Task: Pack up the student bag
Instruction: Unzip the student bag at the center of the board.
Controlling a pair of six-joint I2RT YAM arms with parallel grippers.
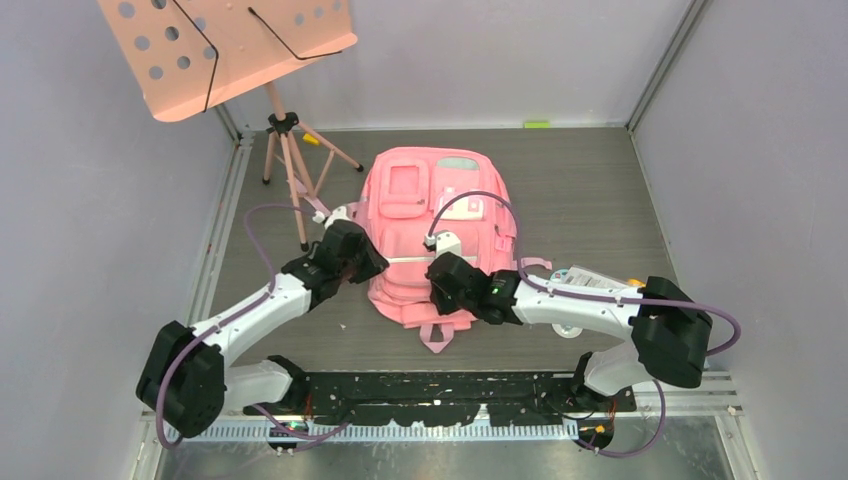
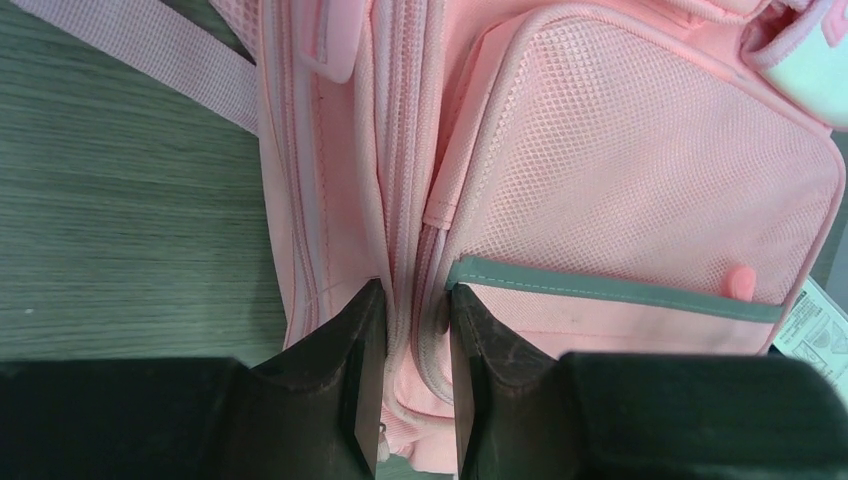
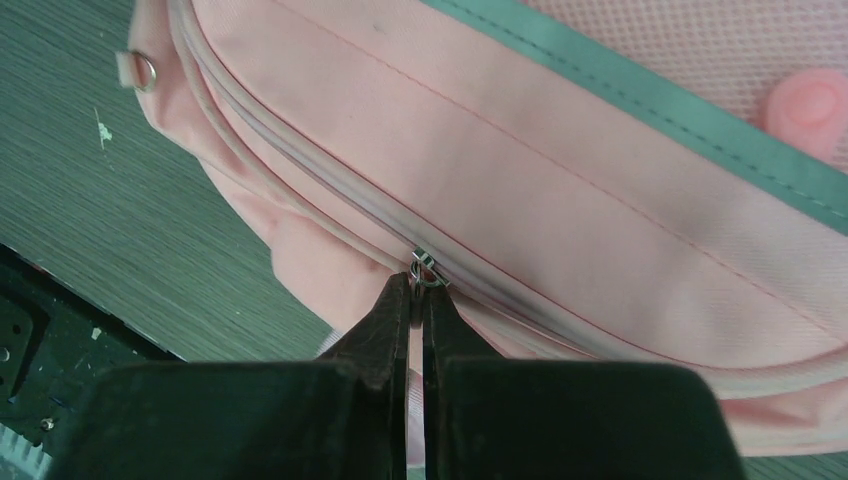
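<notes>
Grey wood-grain bench (image 1: pixel 600 180) enclosed by pale lilac walls; a salmon music stand (image 1: pixel 230 50) on a tripod fills the upper left of the overhead view; the pink student bag (image 1: pixel 420 230) lies flat at the centre of that view, front pockets facing up, both arms reaching in from below.

At the bag's left edge the left claw (image 2: pixel 412 300) is set narrow, its two dark fingers either side of a raised ridge of side seam and zip tape, apparently pinching it; a grey-green reflective strip (image 2: pixel 610 290) and a mesh pocket sit just to the right. At the bag's lower edge the right claw (image 3: pixel 418 287) is closed tight, its tips meeting on the small metal zip pull (image 3: pixel 425 266) of a long zip that looks closed.

Likely step: opening the main compartment; nothing appears packed yet.

Risks: the pull is tiny and held only at the very tips, so a sideways tug could let it slip free; soft fabric may bunch and jam the slider; if the left pinch gives, the whole bag could slide across the bench instead of unzipping.
</notes>
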